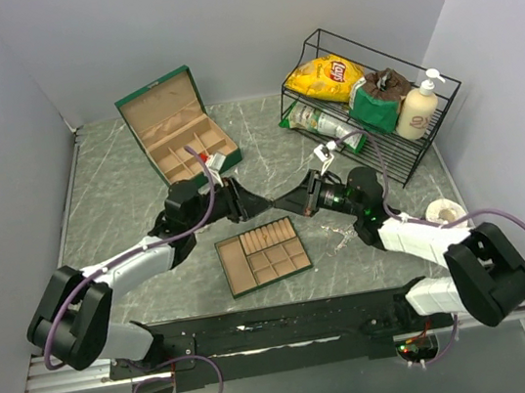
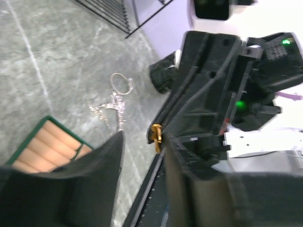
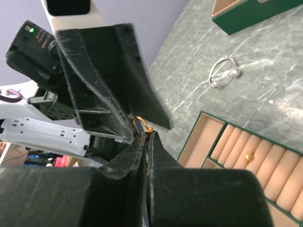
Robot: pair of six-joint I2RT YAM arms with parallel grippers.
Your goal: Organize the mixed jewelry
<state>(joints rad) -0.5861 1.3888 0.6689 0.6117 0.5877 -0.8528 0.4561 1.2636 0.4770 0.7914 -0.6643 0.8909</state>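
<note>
A small gold ring [image 3: 140, 122] is pinched at the tip of my right gripper [image 3: 147, 135], which is shut on it. The two grippers meet tip to tip above the far edge of the flat tan tray [image 1: 264, 258]. My left gripper [image 2: 147, 142] is open, its fingers standing either side of the gold ring [image 2: 156, 134] without gripping it. On the table beyond lie a silvery wire bangle [image 2: 121, 83] and tangled fine chains [image 2: 111, 108]. Another silvery bangle [image 3: 223, 78] lies near the green box [image 3: 246, 16]. A small gold piece [image 3: 248, 156] sits among the tray's ring rolls.
The open green box [image 1: 176, 125] with tan compartments stands at the back left. A black wire rack [image 1: 373, 106] holding a chip bag, packets and a pump bottle is at the back right. A roll of tape [image 1: 443, 212] lies by the right arm.
</note>
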